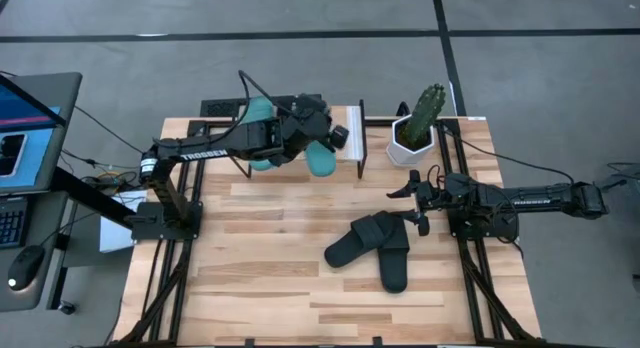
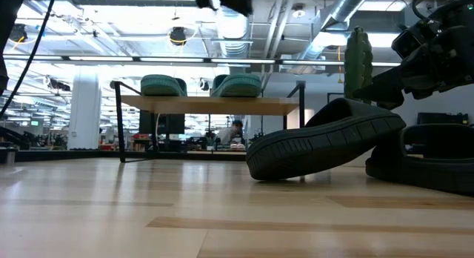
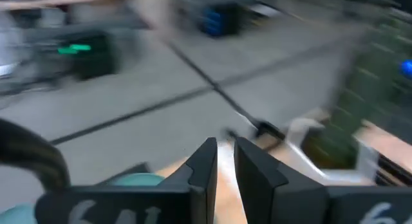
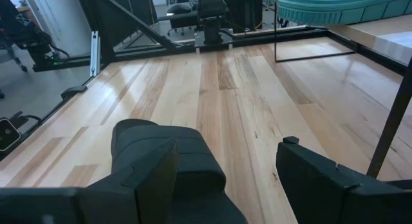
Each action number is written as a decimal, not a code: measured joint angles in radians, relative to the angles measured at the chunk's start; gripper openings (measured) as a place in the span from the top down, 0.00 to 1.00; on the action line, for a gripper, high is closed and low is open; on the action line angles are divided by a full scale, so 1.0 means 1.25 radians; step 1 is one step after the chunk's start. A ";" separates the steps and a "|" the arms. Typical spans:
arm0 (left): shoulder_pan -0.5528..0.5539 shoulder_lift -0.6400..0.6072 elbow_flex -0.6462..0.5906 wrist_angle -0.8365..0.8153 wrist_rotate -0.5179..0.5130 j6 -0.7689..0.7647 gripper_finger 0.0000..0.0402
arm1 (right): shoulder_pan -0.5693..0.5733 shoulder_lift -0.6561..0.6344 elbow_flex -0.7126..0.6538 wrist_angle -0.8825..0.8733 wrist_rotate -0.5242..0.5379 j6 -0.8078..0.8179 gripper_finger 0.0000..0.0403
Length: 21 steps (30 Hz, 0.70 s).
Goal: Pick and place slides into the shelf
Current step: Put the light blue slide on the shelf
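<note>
A: Where are the slides sitting?

B: The teal-green pair (image 2: pixel 200 85) is lying side by side on the shelf (image 2: pixel 211 104) at the far edge of the counter (image 1: pixel 270 288), toes hanging a little over the top board. The black pair (image 1: pixel 375 248) is resting on the counter itself, nearer the right arm, one slide leaning across the other.

A: And the left gripper (image 1: pixel 335 136)?

B: It is hovering above the shelf, right over the teal slides. In its wrist view the jaws are standing close together with only a thin gap between them, and nothing is showing in that gap.

A: The right gripper (image 1: pixel 408 200)?

B: It is hanging just beside the black pair, on the side toward the potted cactus (image 1: pixel 420 123). Its jaws are spread wide and holding nothing; one black slide (image 4: pixel 164 156) is showing just ahead of one finger in the right wrist view.

A: Anything else on the counter?

B: Only the cactus in its white pot, standing beside the shelf.
</note>
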 joint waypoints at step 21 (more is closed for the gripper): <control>0.115 0.067 0.001 0.308 0.391 -0.634 0.89 | 0.000 0.000 0.000 0.000 0.000 0.000 0.38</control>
